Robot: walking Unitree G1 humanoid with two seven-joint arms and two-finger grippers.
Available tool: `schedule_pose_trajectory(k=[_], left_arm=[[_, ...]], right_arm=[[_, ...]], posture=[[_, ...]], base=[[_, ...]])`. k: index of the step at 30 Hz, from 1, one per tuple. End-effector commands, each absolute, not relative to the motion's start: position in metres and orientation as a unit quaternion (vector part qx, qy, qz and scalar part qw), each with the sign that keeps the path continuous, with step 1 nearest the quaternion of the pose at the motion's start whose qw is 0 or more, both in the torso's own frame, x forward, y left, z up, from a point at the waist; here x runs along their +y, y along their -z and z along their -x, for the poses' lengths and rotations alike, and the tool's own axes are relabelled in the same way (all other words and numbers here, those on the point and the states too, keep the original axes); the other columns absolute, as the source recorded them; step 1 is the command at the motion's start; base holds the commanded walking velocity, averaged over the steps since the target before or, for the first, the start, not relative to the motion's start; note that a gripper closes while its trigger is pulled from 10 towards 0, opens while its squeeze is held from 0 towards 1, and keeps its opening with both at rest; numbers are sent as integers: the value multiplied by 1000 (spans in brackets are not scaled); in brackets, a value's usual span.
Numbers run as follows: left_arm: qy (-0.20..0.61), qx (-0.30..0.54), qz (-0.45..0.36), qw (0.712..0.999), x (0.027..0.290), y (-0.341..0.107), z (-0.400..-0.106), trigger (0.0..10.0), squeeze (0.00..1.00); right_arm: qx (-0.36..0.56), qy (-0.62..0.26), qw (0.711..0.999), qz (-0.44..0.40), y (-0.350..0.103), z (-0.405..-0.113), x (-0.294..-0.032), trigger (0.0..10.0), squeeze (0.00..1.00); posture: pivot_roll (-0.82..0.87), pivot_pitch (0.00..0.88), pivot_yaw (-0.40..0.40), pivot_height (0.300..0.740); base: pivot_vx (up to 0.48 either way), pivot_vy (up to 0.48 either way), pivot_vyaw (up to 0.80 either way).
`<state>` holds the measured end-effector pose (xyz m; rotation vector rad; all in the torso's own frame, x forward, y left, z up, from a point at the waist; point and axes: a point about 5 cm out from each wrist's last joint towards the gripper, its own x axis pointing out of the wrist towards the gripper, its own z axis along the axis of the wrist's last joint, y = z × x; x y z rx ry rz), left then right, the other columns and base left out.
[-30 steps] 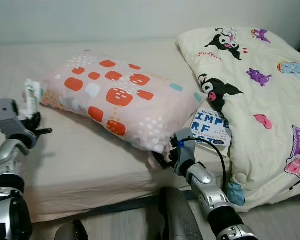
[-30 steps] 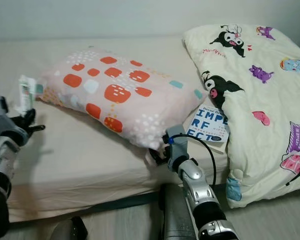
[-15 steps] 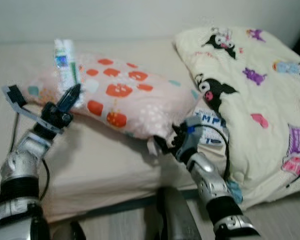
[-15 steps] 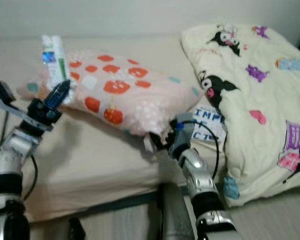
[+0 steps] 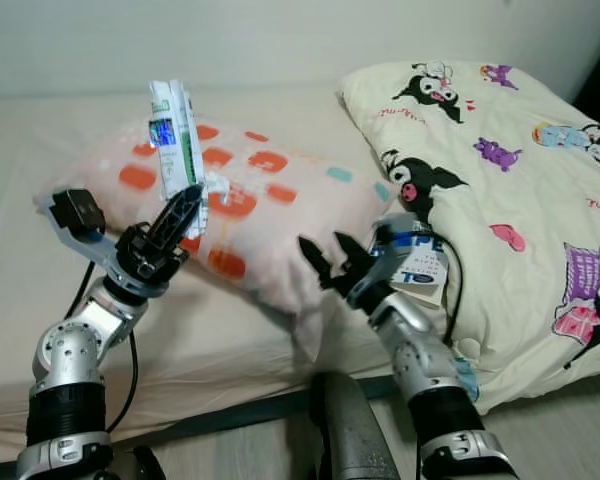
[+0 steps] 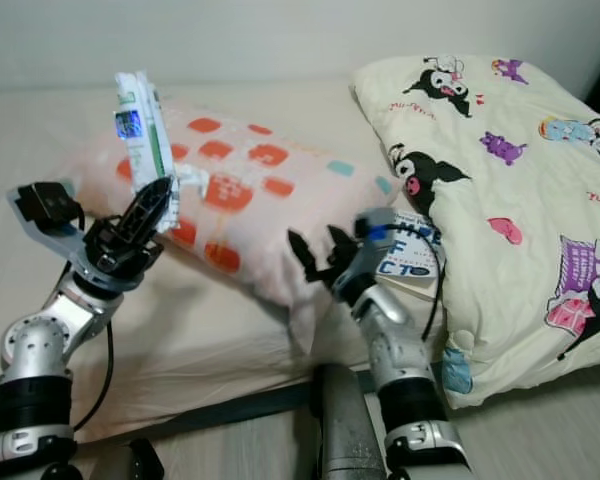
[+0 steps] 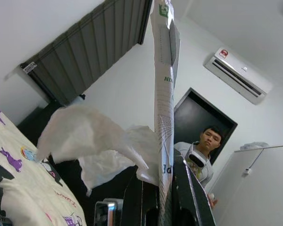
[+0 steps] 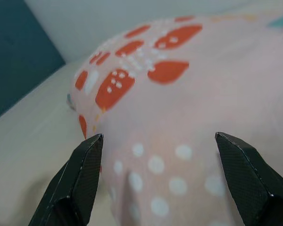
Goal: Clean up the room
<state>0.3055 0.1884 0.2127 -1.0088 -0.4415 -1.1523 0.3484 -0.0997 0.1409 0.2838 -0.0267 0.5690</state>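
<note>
Two eye views first: beige bed (image 5: 210,330) against a pale wall, grey floor at 6 o'clock. On the sheet, pink pillow (image 5: 270,210) with orange blotches at centre; cartoon-print duvet (image 5: 510,190) at 2 o'clock; between them a white-and-blue book (image 5: 420,262), cover letters too cut off to read. Left gripper (image 5: 177,215) raised at 9 o'clock, arm bent, fingers pinched on an upright white wrapper (image 5: 172,135) with blue and green label, text illegible. Right gripper (image 5: 326,262) at centre, fingers spread wide, just short of the pillow's near corner.

Left wrist view: wrapper (image 7: 162,89) clamped upright with crumpled tissue (image 7: 89,141); dark blind, wall air conditioner (image 7: 236,68), a person (image 7: 198,157) by a doorway.

Right wrist view: fingers (image 8: 80,176) wide apart before the pillow (image 8: 179,122).
</note>
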Motion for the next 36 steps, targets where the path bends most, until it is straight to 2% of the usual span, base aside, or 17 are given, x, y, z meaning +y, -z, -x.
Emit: schedule_pose_trajectory(k=[1,4,6,8,9,10,11,12,13,20,24,27,31,36], left_arm=[[517,-202,462,692,186,-213,-302,0,0],[507,-216,482,681,189,-216,-300,0,0],[507,-216,482,681,189,-216,-300,0,0],[502,-239,514,653,197,-219,-298,0,0],[502,-239,514,653,197,-219,-298,0,0],[505,-245,526,639,198,-219,-296,0,0],[511,-243,532,630,197,-217,-294,0,0],[511,-243,532,630,197,-217,-294,0,0],[522,-223,531,629,192,-208,-289,0,0],[531,-181,529,637,187,-191,-280,0,0],[526,-178,528,642,188,-190,-280,0,0],[513,-179,532,650,191,-189,-281,0,0],[481,-183,536,670,195,-186,-286,0,0],[462,-180,538,682,197,-180,-286,0,0]], right_arm=[[20,-262,956,-129,-128,-347,-102,10000,0],[5,-270,947,-175,-135,-346,-101,10000,0],[5,-270,947,-175,-135,-346,-101,10000,0],[-49,-333,910,-243,-160,-337,-95,10000,0],[-49,-333,910,-243,-160,-337,-95,10000,0],[-68,-375,885,-267,-171,-330,-91,10000,0],[-77,-418,864,-270,-178,-323,-88,10000,0],[-77,-418,864,-270,-178,-323,-88,10000,0],[-68,-480,839,-246,-178,-310,-81,10000,0],[-29,-566,801,-194,-169,-286,-70,10000,0],[-26,-570,798,-195,-171,-284,-70,10000,0],[-20,-562,804,-192,-170,-285,-71,10000,0],[6,-532,826,-187,-162,-291,-75,10000,0],[33,-528,828,-187,-149,-283,-78,10000,0]], posture=[[-189,118,-50,438],[-190,117,-50,448],[-190,117,-50,448],[-191,117,-50,458],[-191,117,-50,458],[-191,116,-51,463],[-188,116,-53,468],[-188,116,-53,468],[-188,117,-54,478],[-186,119,-58,508],[-185,120,-59,518],[-185,120,-58,523],[-180,119,-61,538],[-180,122,-63,558]], base=[[0,0,0],[0,0,0],[0,0,0],[0,0,0],[0,0,0],[0,0,0],[0,0,0],[0,0,0],[0,0,0],[0,0,0],[0,0,0],[0,0,0],[0,0,0],[0,0,0]])
